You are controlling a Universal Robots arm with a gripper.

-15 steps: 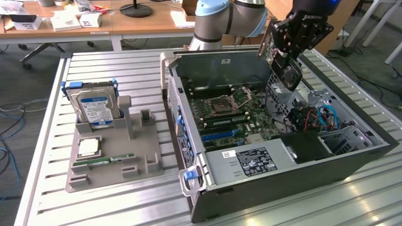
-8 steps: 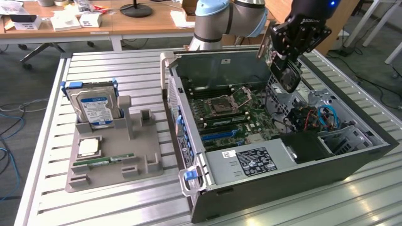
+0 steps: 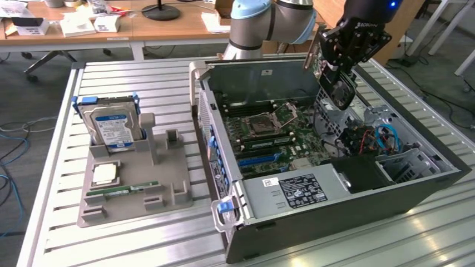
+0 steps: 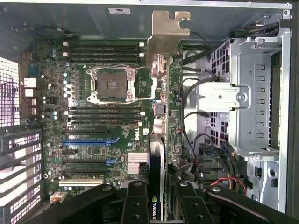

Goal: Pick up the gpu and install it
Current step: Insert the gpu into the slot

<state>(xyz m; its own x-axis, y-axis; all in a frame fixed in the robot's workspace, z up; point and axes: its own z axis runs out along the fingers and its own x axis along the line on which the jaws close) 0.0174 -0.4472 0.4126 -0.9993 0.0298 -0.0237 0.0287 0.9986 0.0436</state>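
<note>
Case: big black open computer box [image 3: 356, 211]. I hang over it.
Board: flat green board [image 3: 267, 133] with long slots lies on its floor, well below the card.
Cage: silver metal drive cage [image 4: 243, 93] and loose red and blue wires [image 3: 375, 139] sit just beside the card. I think they could get in the way.
Card: thin black gpu [image 3: 340, 88] with a round fan is up in the air. Its long side points down from me, and its silver bracket [image 4: 166, 35] is up beside my claw.
Claw: my black claw [image 4: 156, 193] squeezes the card's near end.
</note>
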